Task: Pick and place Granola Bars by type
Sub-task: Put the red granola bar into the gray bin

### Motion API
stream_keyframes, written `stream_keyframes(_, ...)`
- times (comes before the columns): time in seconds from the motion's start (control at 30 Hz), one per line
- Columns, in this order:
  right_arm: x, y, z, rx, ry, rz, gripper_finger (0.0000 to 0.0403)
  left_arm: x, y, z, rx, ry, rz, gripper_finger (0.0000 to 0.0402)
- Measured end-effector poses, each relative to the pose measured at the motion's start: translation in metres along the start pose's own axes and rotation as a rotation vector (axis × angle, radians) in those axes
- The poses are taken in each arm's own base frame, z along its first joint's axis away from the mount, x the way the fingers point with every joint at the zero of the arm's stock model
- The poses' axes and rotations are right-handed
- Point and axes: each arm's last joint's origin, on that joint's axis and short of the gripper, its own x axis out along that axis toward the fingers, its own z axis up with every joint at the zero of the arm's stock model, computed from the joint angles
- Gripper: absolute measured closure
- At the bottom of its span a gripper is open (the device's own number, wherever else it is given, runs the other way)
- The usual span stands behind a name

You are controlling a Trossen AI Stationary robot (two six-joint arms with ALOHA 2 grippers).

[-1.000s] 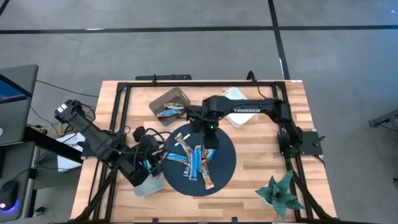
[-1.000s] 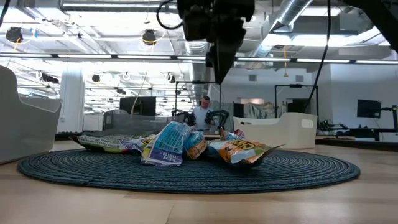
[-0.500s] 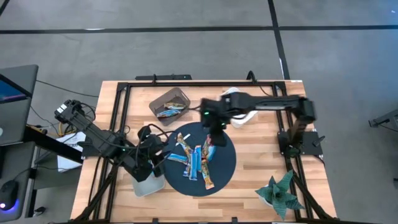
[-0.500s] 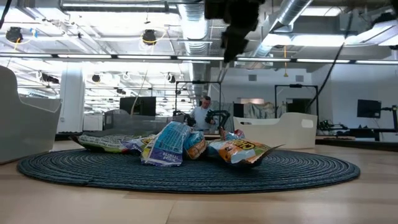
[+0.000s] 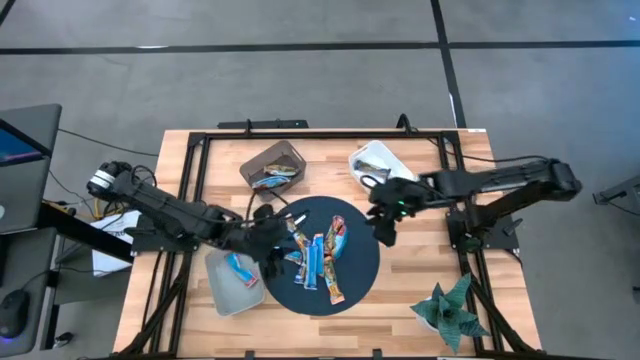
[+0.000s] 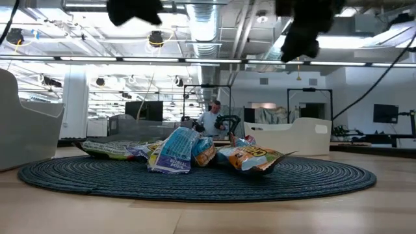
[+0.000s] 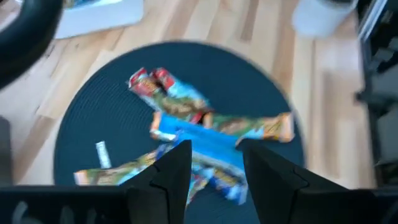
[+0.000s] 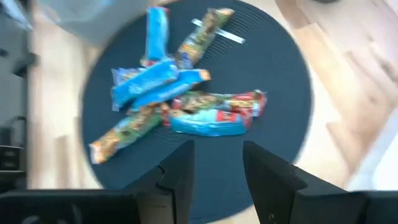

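Observation:
Several granola bars (image 5: 316, 250) in blue, orange-brown and red wrappers lie heaped on a round dark blue mat (image 5: 358, 272); they also show in the low view (image 6: 195, 151). My left gripper (image 5: 272, 258) hovers open over the mat's left edge, and the bars (image 7: 205, 124) lie beyond its fingers (image 7: 214, 152). My right gripper (image 5: 384, 228) hovers open over the mat's right edge, facing the bars (image 8: 180, 106) from the other side (image 8: 217, 149). Both hold nothing. One blue bar (image 5: 240, 268) lies in the grey bin (image 5: 222, 292).
A thin white stick (image 5: 297, 220) lies on the mat's far-left part. A brown bin (image 5: 262, 155) with bars in it and a white bin (image 5: 378, 160) stand at the table's far side. A green plant (image 5: 450, 310) stands at the near right corner.
My right gripper has swung from above the mat's far part toward the table's right, to the mat's right edge. My left gripper has moved right from above the grey bin to the mat's left edge, uncovering the bin and a blue bar in it.

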Motion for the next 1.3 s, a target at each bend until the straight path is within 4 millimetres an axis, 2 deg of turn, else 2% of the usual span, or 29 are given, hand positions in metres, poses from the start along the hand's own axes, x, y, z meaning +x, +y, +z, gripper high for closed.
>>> stream_keyframes(0.2, -0.014, 0.012, -0.017, 0.049, -0.071, 0.076, 0.0274, 0.012, 0.035, 0.005, 0.021, 0.143, -0.008, 0.0263)
stream_keyframes(0.3, -0.018, 0.021, -0.023, 0.036, -0.083, 0.09, 0.0274, 0.013, 0.043, 0.004, 0.07, 0.202, -0.049, 0.0263)
stream_keyframes(0.43, -0.019, 0.034, -0.029, -0.012, -0.1, 0.09, 0.0274, 0.013, 0.039, 0.001, 0.177, 0.242, -0.144, 0.0263)
stream_keyframes(0.6, -0.016, 0.045, -0.035, -0.053, -0.129, 0.027, 0.0274, 0.019, 0.03, -0.003, 0.23, 0.261, -0.174, 0.0263)
stream_keyframes(0.8, -0.012, 0.047, -0.036, -0.063, -0.14, -0.014, 0.0274, 0.058, 0.018, -0.019, 0.347, 0.351, -0.172, 0.0263)
stream_keyframes(1.0, -0.01, 0.047, -0.035, -0.056, -0.136, -0.016, 0.0274, 0.095, 0.015, -0.038, 0.423, 0.468, -0.15, 0.0263)
stream_keyframes(1.3, -0.009, 0.049, -0.037, -0.027, -0.128, -0.008, 0.0274, 0.118, 0.018, -0.055, 0.479, 0.568, -0.074, 0.0263)
